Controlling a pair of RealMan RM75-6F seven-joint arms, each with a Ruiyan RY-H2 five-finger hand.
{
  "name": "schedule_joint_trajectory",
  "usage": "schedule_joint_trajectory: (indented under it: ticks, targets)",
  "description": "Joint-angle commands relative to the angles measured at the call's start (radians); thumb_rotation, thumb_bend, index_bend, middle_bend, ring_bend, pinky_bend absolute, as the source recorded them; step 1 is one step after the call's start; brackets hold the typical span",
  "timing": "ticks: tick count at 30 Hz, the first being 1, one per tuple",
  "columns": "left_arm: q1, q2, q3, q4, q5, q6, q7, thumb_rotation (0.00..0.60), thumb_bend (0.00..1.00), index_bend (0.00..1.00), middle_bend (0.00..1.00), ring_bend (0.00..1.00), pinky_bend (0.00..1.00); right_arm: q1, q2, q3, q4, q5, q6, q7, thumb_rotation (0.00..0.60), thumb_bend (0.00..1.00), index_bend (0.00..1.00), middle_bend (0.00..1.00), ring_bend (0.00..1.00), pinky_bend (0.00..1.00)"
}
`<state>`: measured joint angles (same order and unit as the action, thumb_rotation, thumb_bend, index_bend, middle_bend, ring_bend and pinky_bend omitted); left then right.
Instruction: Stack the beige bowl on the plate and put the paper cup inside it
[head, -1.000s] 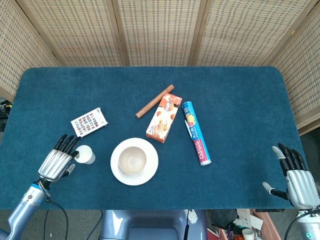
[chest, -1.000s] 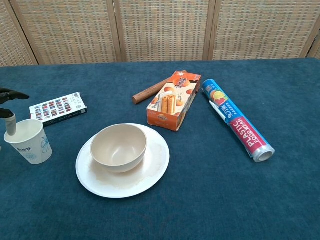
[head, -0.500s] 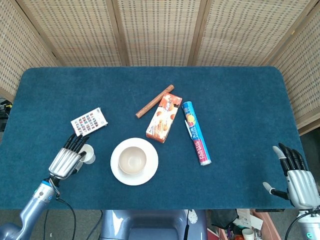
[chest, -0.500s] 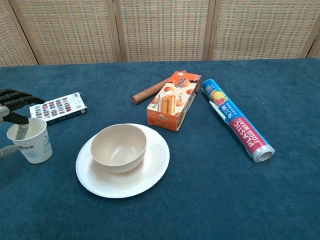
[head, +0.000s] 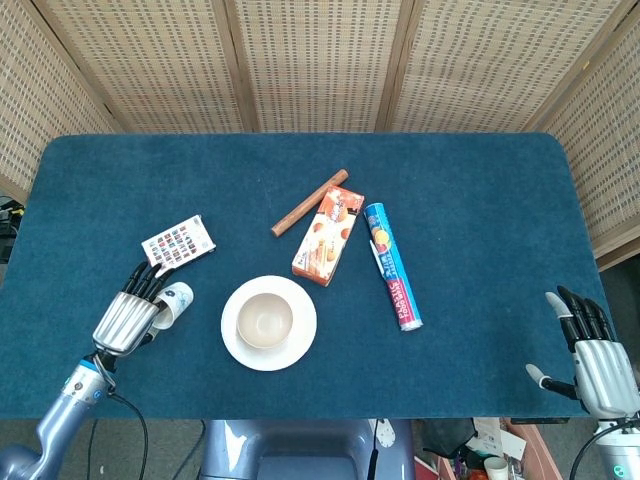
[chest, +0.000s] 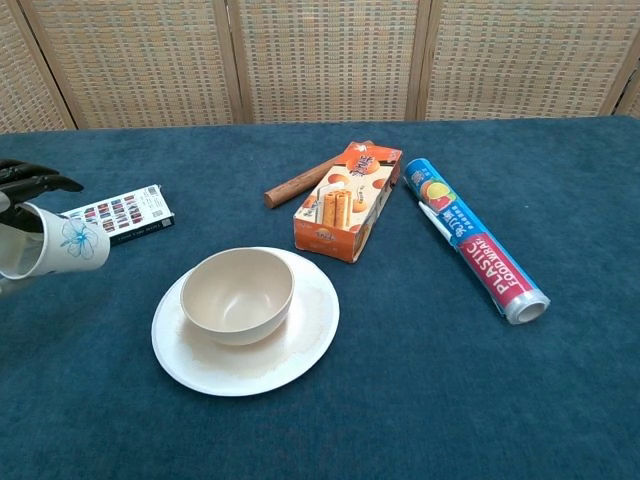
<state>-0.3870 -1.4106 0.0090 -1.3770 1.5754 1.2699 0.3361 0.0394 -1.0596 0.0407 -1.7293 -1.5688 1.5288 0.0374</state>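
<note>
The beige bowl (head: 265, 320) (chest: 238, 294) sits in the white plate (head: 298, 345) (chest: 305, 350) near the table's front. My left hand (head: 130, 315) (chest: 18, 190) holds the white paper cup (head: 172, 303) (chest: 52, 249) left of the plate. The cup is lifted off the cloth and tipped on its side, its base pointing toward the bowl. Only the fingertips of that hand show in the chest view. My right hand (head: 595, 358) hangs off the table's front right corner, fingers spread and holding nothing.
A card of colour swatches (head: 178, 243) (chest: 118, 215) lies just behind the cup. An orange snack box (head: 327, 235) (chest: 348, 201), a brown stick (head: 309, 202) (chest: 305, 182) and a blue plastic wrap roll (head: 392, 265) (chest: 472, 239) lie behind and right of the plate.
My left hand closed around the paper cup, lifted it from the table and tipped it onto its side. The right hand has not moved.
</note>
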Motion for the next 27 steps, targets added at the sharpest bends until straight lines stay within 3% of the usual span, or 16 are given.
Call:
schedule_joint_trajectory:
  ticks: [1,10,14,19,27]
  targets:
    - [-0.017,0.017,-0.016,-0.038,-0.004,-0.014,0.009,0.6,0.37,0.65,0.1,0.0,0.01,0.001,0.0,0.001,0.0,0.002,-0.001,0.0,0.6,0.15,0.0,0.0,0.0,0.0]
    - [-0.103,0.067,-0.055,-0.253,-0.016,-0.12,0.091,0.6,0.37,0.65,0.1,0.0,0.01,-0.002,0.003,0.004,0.003,0.007,0.004,0.01,0.6,0.15,0.0,0.0,0.0,0.0]
    - [-0.145,0.091,-0.081,-0.354,-0.075,-0.197,0.168,0.6,0.37,0.65,0.1,0.0,0.01,-0.003,0.007,0.006,0.005,0.009,0.007,0.022,0.6,0.15,0.0,0.0,0.0,0.0]
    - [-0.186,0.115,-0.105,-0.437,-0.173,-0.276,0.244,0.6,0.37,0.65,0.1,0.0,0.01,-0.005,0.01,0.008,0.008,0.01,0.011,0.035,0.6,0.15,0.0,0.0,0.0,0.0]
    - [-0.284,0.144,-0.137,-0.546,-0.434,-0.366,0.444,0.6,0.37,0.65,0.1,0.0,0.01,-0.008,0.016,0.01,0.013,0.012,0.016,0.058,0.6,0.15,0.0,0.0,0.0,0.0]
